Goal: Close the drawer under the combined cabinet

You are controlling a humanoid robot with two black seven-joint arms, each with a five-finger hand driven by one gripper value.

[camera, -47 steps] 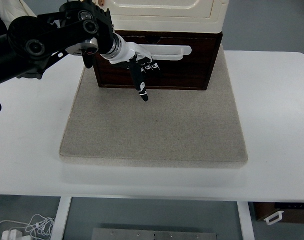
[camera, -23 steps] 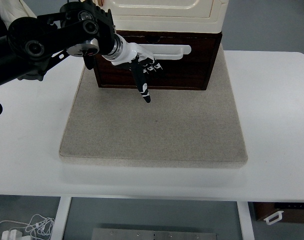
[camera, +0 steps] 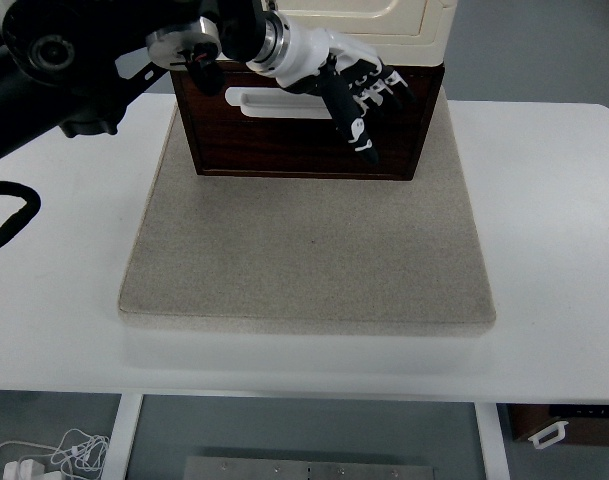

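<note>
Grey mat (camera: 304, 260) on white table (camera: 554, 250)

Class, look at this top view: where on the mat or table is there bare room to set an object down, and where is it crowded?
The mat is bare from the drawer front to its near edge. The table is bare right of the mat and along the near edge. It is crowded at the back: the left hand and arm hang over the drawer, and a cable lies at the far left.

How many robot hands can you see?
1. The white-and-black left robot hand is in front of the dark wooden drawer, right of its white handle. The other hand is out of view.
</note>
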